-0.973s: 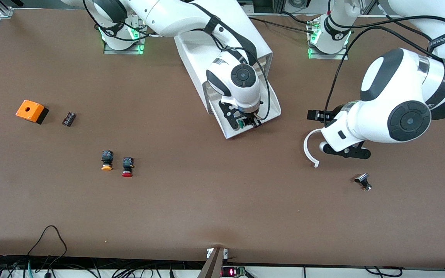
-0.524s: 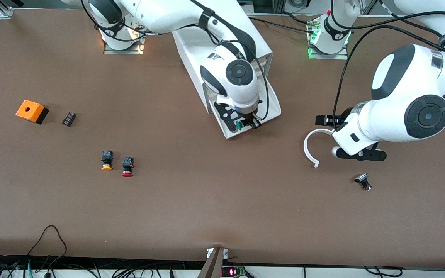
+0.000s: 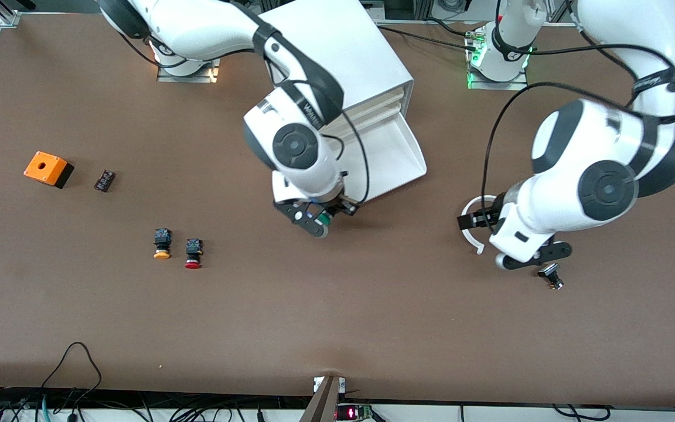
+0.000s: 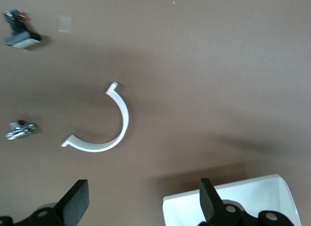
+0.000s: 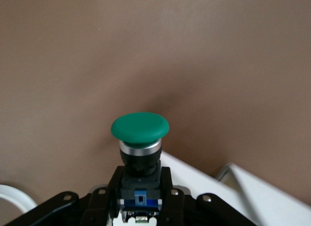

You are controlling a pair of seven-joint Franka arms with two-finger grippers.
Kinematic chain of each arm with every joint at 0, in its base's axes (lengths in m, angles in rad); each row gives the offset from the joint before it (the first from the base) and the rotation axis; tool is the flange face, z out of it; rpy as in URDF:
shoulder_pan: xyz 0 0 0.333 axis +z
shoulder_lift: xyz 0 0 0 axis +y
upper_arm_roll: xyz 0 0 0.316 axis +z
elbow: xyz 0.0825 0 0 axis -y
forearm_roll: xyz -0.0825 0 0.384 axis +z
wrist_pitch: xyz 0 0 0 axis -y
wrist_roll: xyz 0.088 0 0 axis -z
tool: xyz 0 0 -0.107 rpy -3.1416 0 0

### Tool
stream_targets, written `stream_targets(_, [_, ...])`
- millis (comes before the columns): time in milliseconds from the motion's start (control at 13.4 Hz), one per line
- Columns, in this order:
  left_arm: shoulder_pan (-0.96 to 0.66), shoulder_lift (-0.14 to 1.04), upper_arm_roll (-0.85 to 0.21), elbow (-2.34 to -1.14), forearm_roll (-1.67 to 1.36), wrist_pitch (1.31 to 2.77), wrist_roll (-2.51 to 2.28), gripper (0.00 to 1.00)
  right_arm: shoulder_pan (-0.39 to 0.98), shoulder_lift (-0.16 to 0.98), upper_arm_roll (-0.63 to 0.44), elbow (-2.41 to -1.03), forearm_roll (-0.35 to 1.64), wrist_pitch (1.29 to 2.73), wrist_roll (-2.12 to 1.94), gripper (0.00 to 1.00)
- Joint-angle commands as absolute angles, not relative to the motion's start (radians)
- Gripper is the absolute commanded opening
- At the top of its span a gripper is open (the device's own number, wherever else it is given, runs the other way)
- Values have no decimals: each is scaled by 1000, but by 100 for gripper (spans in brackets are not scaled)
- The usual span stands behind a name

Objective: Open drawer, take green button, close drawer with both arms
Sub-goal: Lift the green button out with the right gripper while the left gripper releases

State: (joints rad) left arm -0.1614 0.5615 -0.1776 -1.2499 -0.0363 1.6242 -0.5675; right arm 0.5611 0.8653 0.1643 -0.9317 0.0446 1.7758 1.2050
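The drawer (image 3: 393, 149) stands pulled out of the white cabinet (image 3: 337, 53), and its tray shows bare. My right gripper (image 3: 321, 219) is shut on the green button (image 3: 325, 220) and holds it over the bare table just off the drawer's front corner. In the right wrist view the green cap (image 5: 140, 126) points away from the gripper (image 5: 140, 194), whose fingers clamp the black-and-blue body. My left gripper (image 3: 534, 256) hangs over the table toward the left arm's end; in the left wrist view it (image 4: 141, 206) is open and empty.
A white C-shaped ring (image 3: 471, 225) lies by the left gripper, a small black-and-silver part (image 3: 550, 274) nearer the camera. An orange-capped button (image 3: 162, 243), a red-capped one (image 3: 193, 253), an orange box (image 3: 48, 169) and a small black part (image 3: 104, 180) lie toward the right arm's end.
My right gripper has lifted the green button out of the drawer and carried it over the table off the drawer's front corner. My left arm has swung nearer the camera, over the ring.
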Motion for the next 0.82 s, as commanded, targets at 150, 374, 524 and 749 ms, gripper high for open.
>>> stream_targets(150, [-172, 532, -259, -1497, -25, 1883, -748, 100, 396, 796, 178, -1040, 58, 1726, 777, 0])
stream_targets(374, [-216, 517, -285, -1662, 9, 2084, -867, 100, 312, 749, 175, -1147, 45, 1779, 588, 0])
stream_targets(524, [-227, 509, -290, -1758, 11, 2219, -905, 100, 293, 712, 134, -1247, 43, 1839, 465, 0])
stream_targets(749, [-251, 502, -301, -1836, 11, 2285, -984, 100, 291, 641, 83, -1502, 45, 2099, 339, 0])
